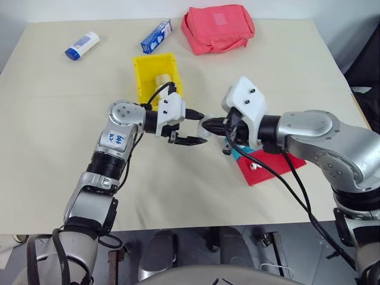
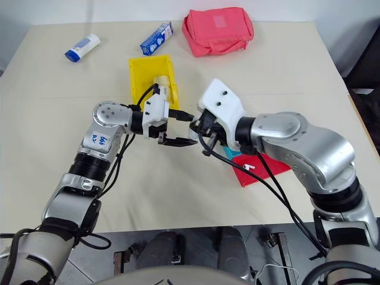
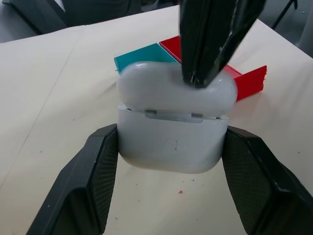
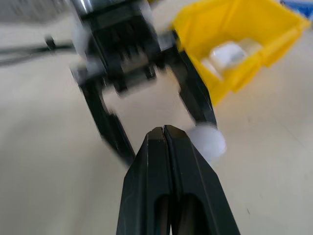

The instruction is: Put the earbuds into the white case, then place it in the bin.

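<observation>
case: the white case is held above the table, pinched between the two fingers of the left gripper; its lid appears closed, or nearly so, with only a thin seam left
left jaws: closed on the sides of the case body
right jaws: the right gripper is pressed together, nothing held; its tip is set on the lid of the case, as if to flip it open
earbuds: a small white one can be made out on the red tray
bin: the bin stands just beyond the grippers; a pale object lies in it already; the case is not in it
done: case lifted
left: the earbuds are yet to be put inside; the case is yet to be carried over and released into the bin
</observation>
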{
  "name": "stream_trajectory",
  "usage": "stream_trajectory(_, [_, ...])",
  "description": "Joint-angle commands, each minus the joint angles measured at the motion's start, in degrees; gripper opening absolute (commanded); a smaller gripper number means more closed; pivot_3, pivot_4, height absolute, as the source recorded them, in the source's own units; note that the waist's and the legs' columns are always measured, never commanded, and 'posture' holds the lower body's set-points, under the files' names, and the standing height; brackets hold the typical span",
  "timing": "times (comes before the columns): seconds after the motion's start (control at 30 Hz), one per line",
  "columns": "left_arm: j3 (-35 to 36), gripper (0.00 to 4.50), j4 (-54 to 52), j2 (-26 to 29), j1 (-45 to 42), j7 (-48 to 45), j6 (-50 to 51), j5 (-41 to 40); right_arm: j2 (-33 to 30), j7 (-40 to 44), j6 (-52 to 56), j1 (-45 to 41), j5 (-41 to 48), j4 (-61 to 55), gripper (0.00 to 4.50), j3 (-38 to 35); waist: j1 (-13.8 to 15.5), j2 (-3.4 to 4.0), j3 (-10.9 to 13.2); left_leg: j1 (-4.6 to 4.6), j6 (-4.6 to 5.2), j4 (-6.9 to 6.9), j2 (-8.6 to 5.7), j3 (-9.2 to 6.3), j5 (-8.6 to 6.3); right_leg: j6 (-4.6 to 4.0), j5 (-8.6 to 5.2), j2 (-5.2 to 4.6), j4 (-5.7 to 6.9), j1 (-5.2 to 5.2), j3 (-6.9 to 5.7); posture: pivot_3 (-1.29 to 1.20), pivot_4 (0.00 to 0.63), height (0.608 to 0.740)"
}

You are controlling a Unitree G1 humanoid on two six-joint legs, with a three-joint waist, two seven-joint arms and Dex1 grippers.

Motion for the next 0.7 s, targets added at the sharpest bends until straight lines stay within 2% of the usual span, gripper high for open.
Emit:
stream_trajectory(0.03, [2.48,2.8,-2.81,0.53,0.32,1.93,0.17,-1.74,-3.16,1.22,1.52,2.34,2.74,-3.87,0.04,-9.61,-0.07,0.0,0.0,0.0,0.01,0.0,-0.01,0.0,0.0,0.01,0.0,-0.02,0.0,0.0,0.02,0.0,0.15,0.74])
stream_trajectory(0.2, [4.45,2.8,-2.63,0.13,0.17,4.42,1.72,-2.81,-5.77,5.45,-2.41,10.13,3.46,-3.24,0.04,-17.93,-0.07,-0.03,0.0,0.06,-0.03,0.0,0.08,0.01,-0.01,0.02,0.01,0.06,-0.03,0.04,0.02,0.0,0.15,0.74])
stream_trajectory(0.3, [5.95,2.8,-1.89,-0.54,-0.09,7.12,2.57,-3.44,-5.17,13.03,-5.06,17.51,9.22,-1.05,0.62,-26.01,0.04,-0.05,0.02,0.06,-0.02,0.0,0.06,0.04,-0.01,0.05,0.02,0.06,-0.03,0.04,0.04,0.0,0.15,0.74])
stream_trajectory(0.47, [7.72,2.8,-1.34,-1.63,-0.27,10.67,3.3,-3.98,-4.69,23.96,-16.96,26.76,8.42,1.14,2.35,-32.83,0.24,-0.13,0.05,0.14,0.02,0.0,-0.02,0.07,0.0,0.16,0.09,0.04,-0.07,0.16,0.08,0.0,0.15,0.74])
stream_trajectory(0.57, [10.65,2.8,2.05,-2.72,-1.99,17.4,4.63,-3.76,-5.8,31.21,-21.29,30.55,7.73,7.62,3.35,-34.5,0.32,-0.19,0.06,0.2,0.02,0.0,-0.01,0.09,0.0,0.19,0.11,0.05,-0.06,0.21,0.1,0.0,0.15,0.74])
stream_trajectory(0.67, [11.76,2.8,4.94,-2.88,-3.42,23.82,5.75,-1.91,-6.32,31.79,-23.07,30.5,6.98,10.08,4.41,-34.39,0.19,-0.24,0.09,0.22,0.03,0.0,-0.02,0.1,0.02,0.23,0.13,0.06,-0.06,0.22,0.12,0.0,0.15,0.74])
stream_trajectory(0.7, [12.01,2.8,5.77,-2.86,-3.91,25.4,6.16,-1.55,-6.2,31.65,-23.45,30.38,7.1,10.17,4.46,-34.49,0.18,-0.24,0.09,0.2,0.03,0.0,-0.02,0.11,0.02,0.23,0.13,0.06,-0.06,0.18,0.12,0.0,0.15,0.74])
